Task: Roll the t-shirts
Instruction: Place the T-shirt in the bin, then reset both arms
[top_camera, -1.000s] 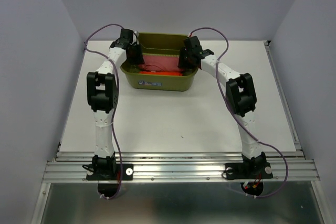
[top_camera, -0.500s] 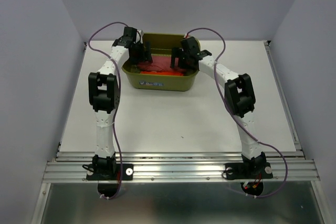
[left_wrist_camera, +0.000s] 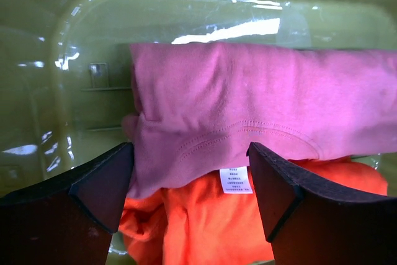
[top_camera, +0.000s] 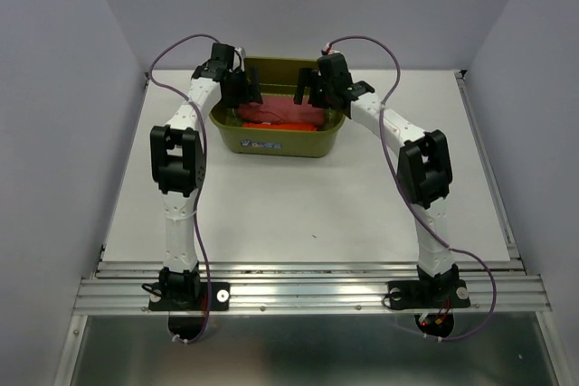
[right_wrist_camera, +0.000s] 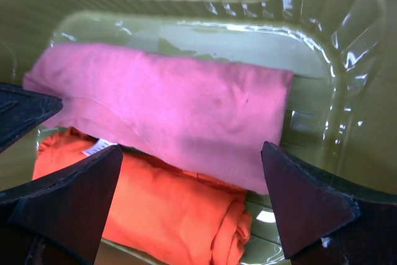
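Olive tub [top_camera: 271, 142]: held both garments. Rose t-shirt [left_wrist_camera: 260, 103]: rolled, lying atop orange t-shirt [right_wrist_camera: 167, 209], released. Left gripper [left_wrist_camera: 189, 153], right gripper [right_wrist_camera: 191, 153]: jaws wide, empty, poised above the roll. Advised: withdraw straight upward, lest cloth snag and unroll. Versus one second prior: both grippers had sat lower in tub, jaws narrower.

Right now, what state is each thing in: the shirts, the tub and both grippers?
green tub: upright on the table, holding both shirts
rose t-shirt: rolled, lying in the tub, partly over the orange one
orange t-shirt: rolled, in the tub, partly covered
left gripper: open, empty, above the shirts
right gripper: open, empty, above the shirts
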Motion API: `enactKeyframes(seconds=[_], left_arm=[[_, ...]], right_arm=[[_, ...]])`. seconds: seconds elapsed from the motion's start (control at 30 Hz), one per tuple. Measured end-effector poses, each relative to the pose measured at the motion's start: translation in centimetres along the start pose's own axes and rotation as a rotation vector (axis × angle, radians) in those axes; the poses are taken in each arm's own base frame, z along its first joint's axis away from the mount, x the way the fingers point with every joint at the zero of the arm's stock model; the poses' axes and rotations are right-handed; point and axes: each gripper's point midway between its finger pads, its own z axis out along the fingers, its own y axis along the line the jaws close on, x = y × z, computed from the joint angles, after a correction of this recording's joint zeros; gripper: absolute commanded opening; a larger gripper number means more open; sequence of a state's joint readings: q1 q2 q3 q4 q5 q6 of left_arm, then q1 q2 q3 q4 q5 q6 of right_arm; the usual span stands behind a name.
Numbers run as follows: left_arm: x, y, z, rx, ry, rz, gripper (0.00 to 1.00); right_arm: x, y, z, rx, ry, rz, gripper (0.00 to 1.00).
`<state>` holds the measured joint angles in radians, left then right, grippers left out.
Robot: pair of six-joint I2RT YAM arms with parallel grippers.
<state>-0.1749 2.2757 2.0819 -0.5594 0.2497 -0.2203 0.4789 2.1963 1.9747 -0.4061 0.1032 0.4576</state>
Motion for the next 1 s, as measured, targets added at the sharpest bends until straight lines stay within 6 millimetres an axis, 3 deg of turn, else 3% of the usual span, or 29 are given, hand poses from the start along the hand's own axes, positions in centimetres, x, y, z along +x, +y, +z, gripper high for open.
enactKeyframes(seconds=[0.63, 1.0], left_arm=[[-5.9, -0.3, -4.7, -0.036, -0.170, -0.009, 0.86], [-8.3, -2.4, -9.6, 0.022, -0.259, 0.007, 0.85]], right_arm=[[-1.9, -0.6, -0.5, 0.040, -0.061, -0.002, 1.00], [-6.1, -0.8, -4.1, 0.037, -0.158, -0.014, 1.00]])
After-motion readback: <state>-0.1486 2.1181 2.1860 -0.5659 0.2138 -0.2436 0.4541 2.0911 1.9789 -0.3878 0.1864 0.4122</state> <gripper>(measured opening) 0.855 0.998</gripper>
